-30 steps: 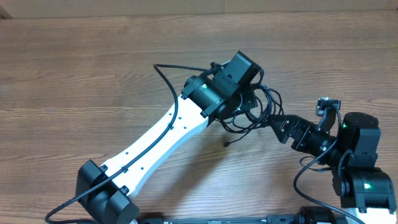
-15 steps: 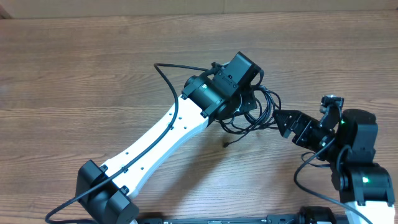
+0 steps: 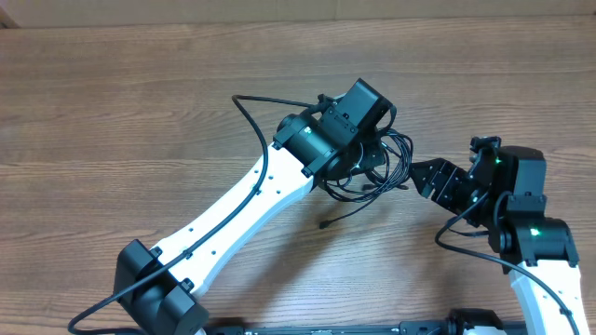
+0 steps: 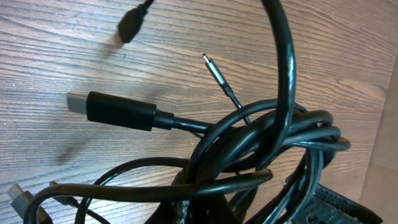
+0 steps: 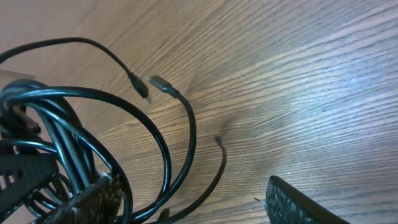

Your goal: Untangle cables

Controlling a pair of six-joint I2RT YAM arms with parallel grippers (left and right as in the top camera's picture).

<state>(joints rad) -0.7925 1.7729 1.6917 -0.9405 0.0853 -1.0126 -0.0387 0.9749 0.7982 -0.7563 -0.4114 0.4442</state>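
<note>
Holding the cables bunched above the table, the left gripper looks clamped; the right gripper, jaws wide, should take one loose loop and pull gently sideways.

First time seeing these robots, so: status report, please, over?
Left hand shut on the cables, tangled bundle held off the table. Right hand open, one finger at the loops. Nothing blocking either hand.

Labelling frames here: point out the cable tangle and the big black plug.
cable tangle (image 3: 386,177): overhead view, on its looped strands.
big black plug (image 4: 121,112): left wrist view, middle of its body.
</note>
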